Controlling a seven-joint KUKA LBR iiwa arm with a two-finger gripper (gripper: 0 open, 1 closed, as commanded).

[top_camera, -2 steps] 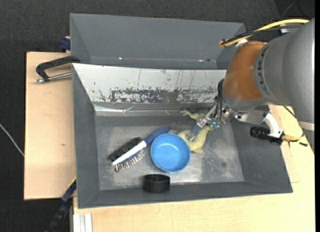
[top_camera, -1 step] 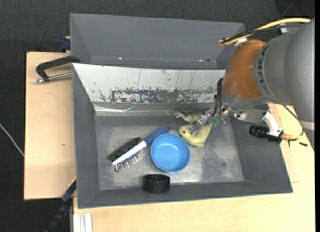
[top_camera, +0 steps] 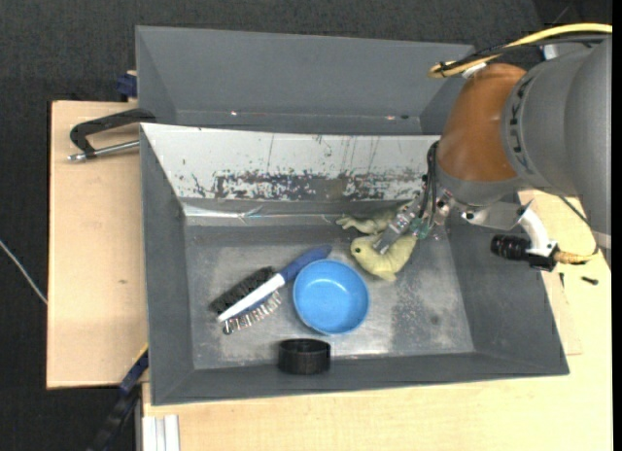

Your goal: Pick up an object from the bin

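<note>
Camera view puts the tool (top_camera: 406,227) low at the back right of the bin (top_camera: 165,274), at the upper edge of a pale yellowish, floppy-looking thing (top_camera: 381,260) — whether it is open, closed or gripping anything I cannot tell. That thing looks soft and light, likely to sag; a pinch on its bunched middle seems safest. Just beside it sits a blue bowl (top_camera: 330,301), then a black-and-white brush (top_camera: 249,298) — a black ring (top_camera: 304,356) lies by the front wall.
</note>
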